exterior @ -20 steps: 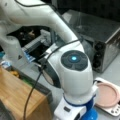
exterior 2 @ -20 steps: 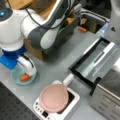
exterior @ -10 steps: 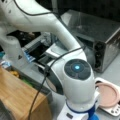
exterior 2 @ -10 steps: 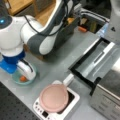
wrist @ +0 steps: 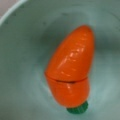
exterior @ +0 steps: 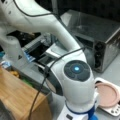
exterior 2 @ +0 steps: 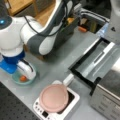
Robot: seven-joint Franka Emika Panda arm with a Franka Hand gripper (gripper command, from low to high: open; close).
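Carrot [exterior 2: 23, 78] is seen in bowl [exterior 2: 16, 80], lower left of a front view; hot plate lies lower centre, oven [exterior 2: 105, 75] right.

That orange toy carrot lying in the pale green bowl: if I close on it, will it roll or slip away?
The orange toy carrot looks like smooth, glossy plastic, so it is probably rigid, light and somewhat slippery. Its rounded, tapered body lies on its side in the curved pale green bowl, so a nudge would likely roll it. A seam across it suggests two joined pieces that might separate. The gripper is over the bowl.
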